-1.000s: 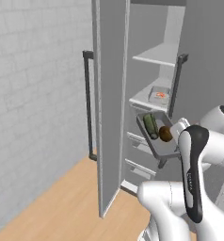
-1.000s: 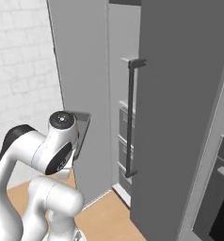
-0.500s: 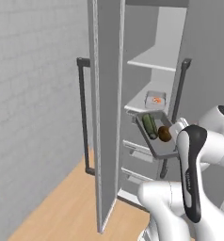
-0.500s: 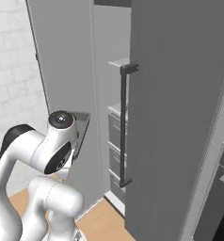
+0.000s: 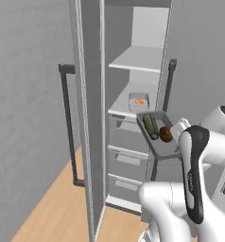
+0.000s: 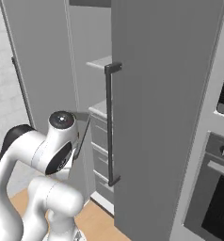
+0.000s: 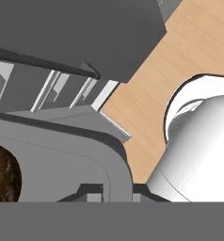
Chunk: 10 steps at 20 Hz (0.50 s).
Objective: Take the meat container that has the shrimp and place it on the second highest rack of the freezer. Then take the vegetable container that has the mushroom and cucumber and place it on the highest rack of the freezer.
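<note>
While arm hides hand | vegetable container (image 5: 164,146) rim cropped | mushroom (image 7: 3,175) cropped

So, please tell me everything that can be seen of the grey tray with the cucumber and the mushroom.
The vegetable container is a shallow grey rectangular tray with rounded corners and a raised rim, plastic by its look. It holds a dark green cucumber and, beside it, a brown mushroom. The tray hangs tilted in the air before the open freezer, about level with the lower shelf and the top drawer. The hand view shows its rim at the shut hand, which holds it there.
</note>
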### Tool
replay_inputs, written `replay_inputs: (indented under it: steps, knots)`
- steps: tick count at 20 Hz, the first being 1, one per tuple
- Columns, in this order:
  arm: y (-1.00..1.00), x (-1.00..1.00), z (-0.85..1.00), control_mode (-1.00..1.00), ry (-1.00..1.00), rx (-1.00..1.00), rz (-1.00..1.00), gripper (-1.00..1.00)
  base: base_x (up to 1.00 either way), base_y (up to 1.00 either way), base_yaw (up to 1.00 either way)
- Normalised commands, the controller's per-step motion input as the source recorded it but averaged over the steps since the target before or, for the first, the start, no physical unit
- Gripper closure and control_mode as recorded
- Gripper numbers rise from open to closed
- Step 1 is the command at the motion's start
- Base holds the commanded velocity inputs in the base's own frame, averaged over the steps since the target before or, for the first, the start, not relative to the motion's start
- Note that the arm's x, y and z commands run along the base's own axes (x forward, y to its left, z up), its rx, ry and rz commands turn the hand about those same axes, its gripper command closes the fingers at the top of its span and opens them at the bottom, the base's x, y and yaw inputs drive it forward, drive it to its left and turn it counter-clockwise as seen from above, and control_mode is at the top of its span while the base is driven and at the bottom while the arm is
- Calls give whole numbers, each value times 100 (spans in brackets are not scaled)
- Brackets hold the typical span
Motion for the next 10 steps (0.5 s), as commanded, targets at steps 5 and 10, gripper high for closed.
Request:
replay_inputs:
  steps: [5,10]
  knots:
    - [0,0,0,100,0,0,0,100,62,43,-23]
    - [0,0,0,100,0,0,0,100,63,19,-23]
